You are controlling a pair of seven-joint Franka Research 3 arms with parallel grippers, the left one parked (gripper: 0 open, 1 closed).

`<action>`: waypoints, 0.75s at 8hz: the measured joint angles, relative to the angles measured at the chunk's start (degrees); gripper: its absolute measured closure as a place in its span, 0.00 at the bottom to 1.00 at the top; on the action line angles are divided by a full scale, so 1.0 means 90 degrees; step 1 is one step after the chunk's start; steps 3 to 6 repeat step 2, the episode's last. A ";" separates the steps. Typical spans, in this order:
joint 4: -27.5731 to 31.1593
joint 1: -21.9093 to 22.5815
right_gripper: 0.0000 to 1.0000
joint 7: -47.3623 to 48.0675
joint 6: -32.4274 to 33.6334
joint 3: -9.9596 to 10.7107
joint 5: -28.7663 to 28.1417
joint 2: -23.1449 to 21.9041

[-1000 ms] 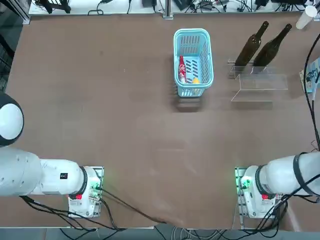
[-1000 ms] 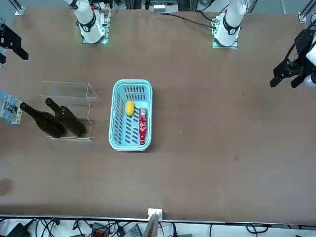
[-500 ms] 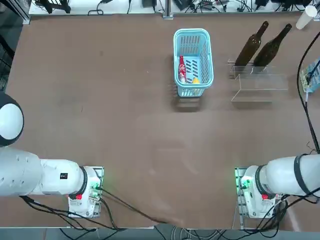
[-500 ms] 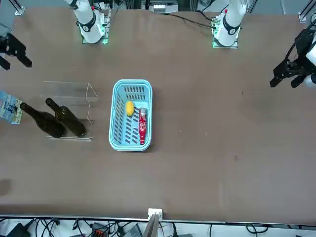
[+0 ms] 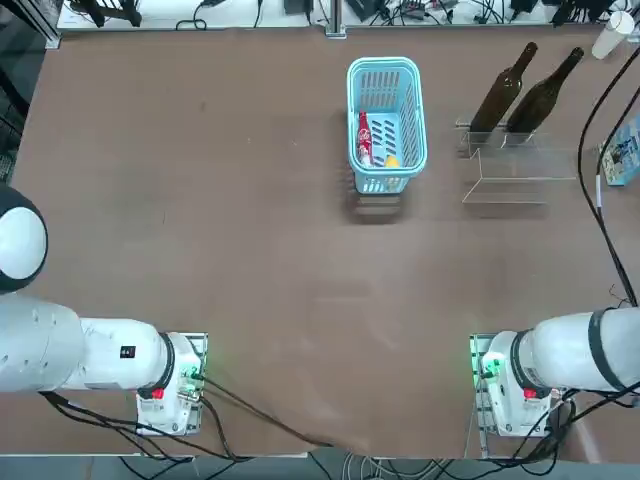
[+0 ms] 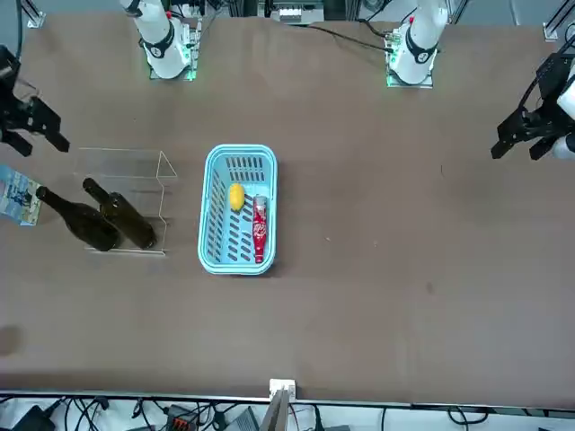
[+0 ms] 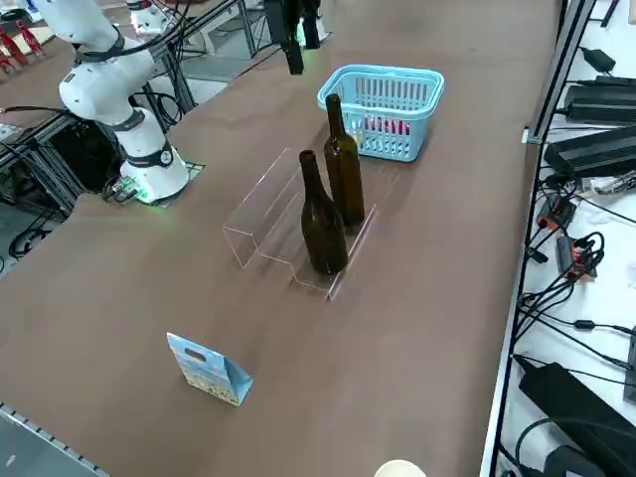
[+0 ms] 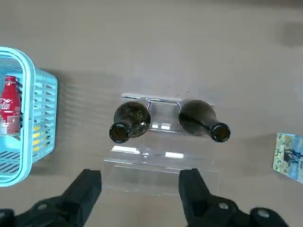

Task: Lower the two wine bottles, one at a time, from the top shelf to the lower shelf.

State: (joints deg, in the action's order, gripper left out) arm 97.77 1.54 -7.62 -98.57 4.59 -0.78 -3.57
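Currently my right tool (image 8: 140, 189) hangs high above the bench (image 5: 250, 250), fingers spread wide with nothing between them, looking straight down on the clear stand.

Both wine bottles stand upright on the lower shelf (image 8: 165, 101), which is the far tier of the stand; the top shelf (image 8: 161, 163) lies on the near side, toward my base, and carries nothing. The left bottle (image 8: 130, 120) and the right bottle (image 8: 201, 120) stand side by side with a clear gap between them. Their long axes are vertical, so from my wrist I see mostly the open mouths and shoulders.

The relation that matters: the bottles lie below the tool and a little farther out than the fingertips, which sit over the near edge of the top shelf. The right bottle falls closer to my finger line on that side, with the blue basket (image 8: 23, 118) beyond the other to the left.

In my judgement both bottles are already on the lower shelf, and the coming move calls for a descent and a short advance, then a grasp across a neck, keeping clear of the neighbouring bottle.
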 joint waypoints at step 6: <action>0.0016 -0.0001 0.00 0.0016 -0.0060 0.0000 0.0020 0.0106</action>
